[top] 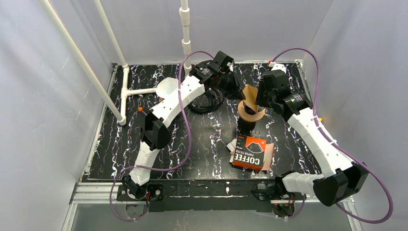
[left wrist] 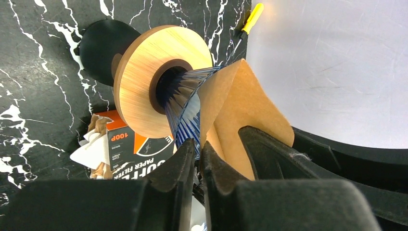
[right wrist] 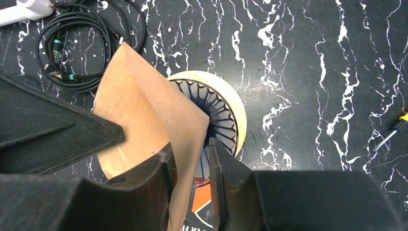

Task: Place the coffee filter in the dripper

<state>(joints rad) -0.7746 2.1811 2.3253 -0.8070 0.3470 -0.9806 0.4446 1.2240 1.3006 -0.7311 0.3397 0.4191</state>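
The dripper (top: 252, 115), blue ribbed glass in a wooden ring, stands on a black stand at mid-table; it also shows in the left wrist view (left wrist: 144, 72) and the right wrist view (right wrist: 231, 110). A brown paper coffee filter (top: 250, 93) stands tilted over its mouth, lower part in the glass (left wrist: 245, 101) (right wrist: 139, 96). My left gripper (top: 239, 90) (left wrist: 198, 147) is pinched shut at the filter's edge beside the glass rim. My right gripper (top: 261, 100) (right wrist: 192, 159) straddles the filter's seamed edge; the paper lies on one finger, with a gap to the other.
The orange and black coffee filter box (top: 251, 153) lies just in front of the dripper, with loose filters (top: 232, 144) at its left. A coil of black cable (top: 207, 101) lies to the left of the dripper. A white pipe frame (top: 125, 91) stands at the back left. A yellow screwdriver (right wrist: 399, 122) lies at the right.
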